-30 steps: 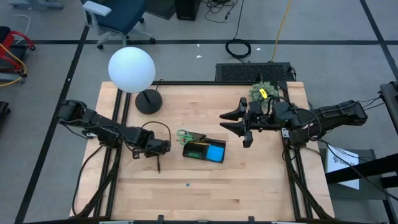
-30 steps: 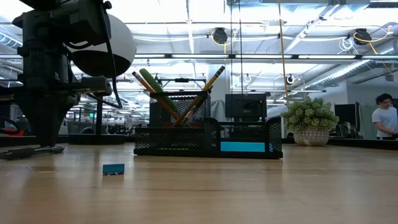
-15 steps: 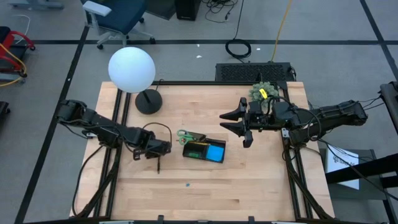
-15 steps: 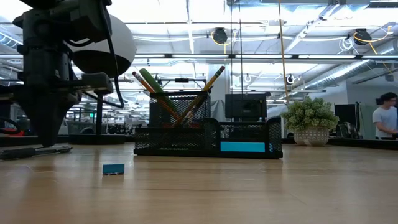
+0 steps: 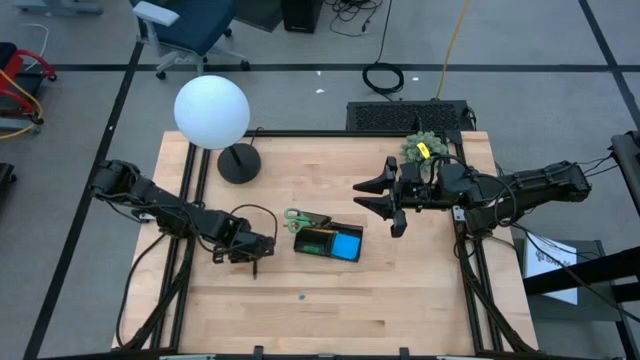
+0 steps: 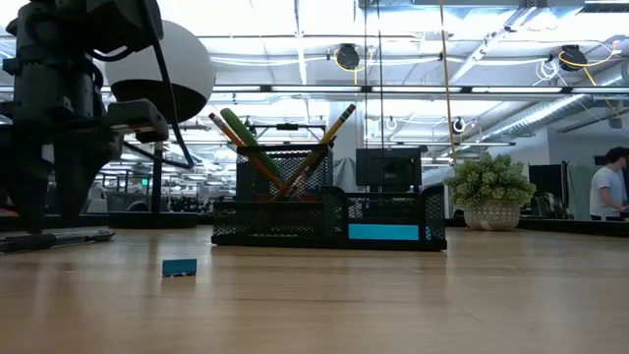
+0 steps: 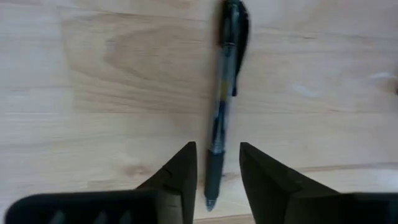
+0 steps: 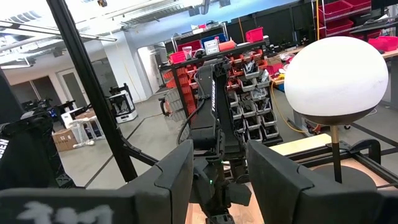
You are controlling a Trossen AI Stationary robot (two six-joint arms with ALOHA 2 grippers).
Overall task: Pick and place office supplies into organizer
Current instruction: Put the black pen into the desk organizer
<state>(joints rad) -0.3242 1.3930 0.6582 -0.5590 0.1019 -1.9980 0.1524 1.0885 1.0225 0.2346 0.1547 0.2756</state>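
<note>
The organizer (image 5: pixel 330 241), a black mesh tray, is sitting at the centre of the high view on the wooden surface (image 5: pixel 420 290), with the blue pad (image 5: pixel 347 246) lying in its right compartment and the green-handled scissors (image 5: pixel 301 219) sticking out at its upper left. In the low view, two orange-yellow pencils (image 6: pixel 327 138) are leaning in its taller back section. One dark pen (image 7: pixel 222 99) is lying flat on the bare surface left of the organizer; the left gripper (image 5: pixel 255 249) is hovering over it, its fingers (image 7: pixel 180 177) standing apart on either side of the pen's lower end without clamping it. One tiny blue eraser (image 5: pixel 302 295) is resting alone in the lower middle of the high view, well apart from both grippers. The right gripper (image 5: pixel 372 195) is waiting in the right half of the frame, above and right of the organizer, its fingers spread and holding nothing. One white globe lamp (image 5: pixel 212 112) is standing at the upper left and one potted plant (image 5: pixel 421 147) at the upper right edge. Open wood is lying along the whole lower part of the surface.
</note>
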